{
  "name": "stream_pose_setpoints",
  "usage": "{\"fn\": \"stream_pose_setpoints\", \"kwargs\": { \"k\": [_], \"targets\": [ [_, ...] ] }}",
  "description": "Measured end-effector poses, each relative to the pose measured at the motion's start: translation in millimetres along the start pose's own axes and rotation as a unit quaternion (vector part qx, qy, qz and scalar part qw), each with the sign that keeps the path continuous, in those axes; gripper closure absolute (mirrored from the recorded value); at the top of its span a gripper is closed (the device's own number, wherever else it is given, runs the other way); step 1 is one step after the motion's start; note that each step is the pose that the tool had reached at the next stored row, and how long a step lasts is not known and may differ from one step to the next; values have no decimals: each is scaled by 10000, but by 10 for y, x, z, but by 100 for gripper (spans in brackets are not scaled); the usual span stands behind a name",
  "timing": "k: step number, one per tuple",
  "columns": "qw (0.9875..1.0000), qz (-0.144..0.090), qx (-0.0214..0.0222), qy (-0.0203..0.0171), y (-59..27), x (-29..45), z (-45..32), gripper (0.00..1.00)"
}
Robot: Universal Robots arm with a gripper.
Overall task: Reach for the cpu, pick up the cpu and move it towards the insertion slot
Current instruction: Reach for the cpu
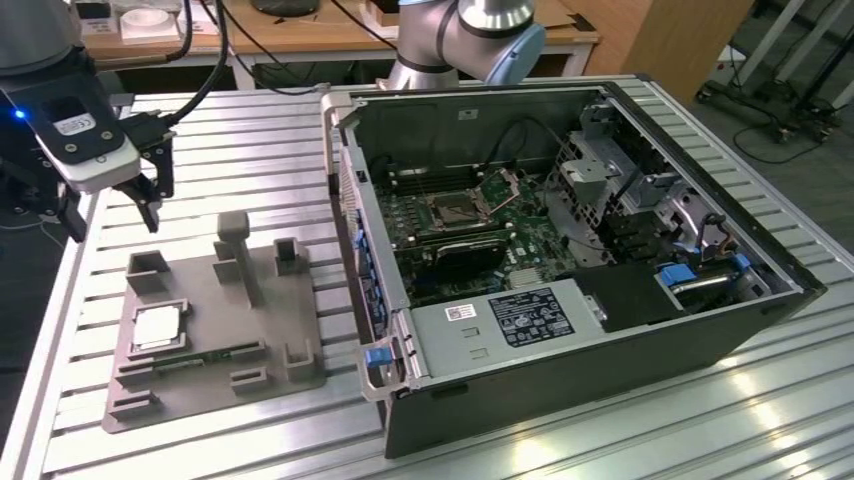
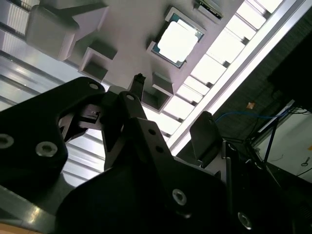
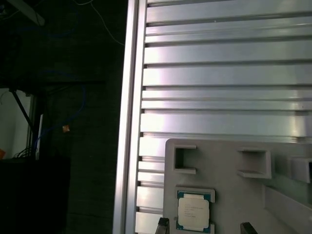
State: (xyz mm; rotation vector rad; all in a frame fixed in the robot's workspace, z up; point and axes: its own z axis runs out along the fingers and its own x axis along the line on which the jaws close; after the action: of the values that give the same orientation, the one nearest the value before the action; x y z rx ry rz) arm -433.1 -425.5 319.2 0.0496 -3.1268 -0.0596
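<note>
- End effector [image 1: 110, 208]: black two-finger unit with its jaws wide apart, holding nothing. It hangs over the slatted aluminium surface [image 1: 240, 130], near the far end of the grey moulded fixture plate [image 1: 267, 310].
- Small flat square cpu [image 1: 158, 327], silvery-grey metal top with a thin green rim, lies flat in a shallow recess of that plate. In the first wrist view it sits ahead of the fingertips [image 3: 162, 225], not yet between them.
- Insertion slot [image 1: 454, 212]: square silver-framed socket with a dark centre, inside the open black computer case [image 1: 601, 330]. Its hinged metal plate [image 1: 505, 188] looks raised. It is well apart from the cpu.
- Risks, my read:
  - The recess walls hug the chip, so an off-centre descent could land a finger on a wall or on the chip top.
  - Thin edges give little grip, so a skewed close could tilt or drop the chip.
  - The carry could clip the case wall or the raised plate.
</note>
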Motion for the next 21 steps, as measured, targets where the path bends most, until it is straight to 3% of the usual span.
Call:
{"fn": "stream_pose_setpoints", "kwargs": {
  "k": [8, 21],
  "targets": [
    [10000, 0, 0, 0, -71, 1, 84, 35],
    [10000, 0, -5, 0, -76, 1, 116, 35]
  ]
}}
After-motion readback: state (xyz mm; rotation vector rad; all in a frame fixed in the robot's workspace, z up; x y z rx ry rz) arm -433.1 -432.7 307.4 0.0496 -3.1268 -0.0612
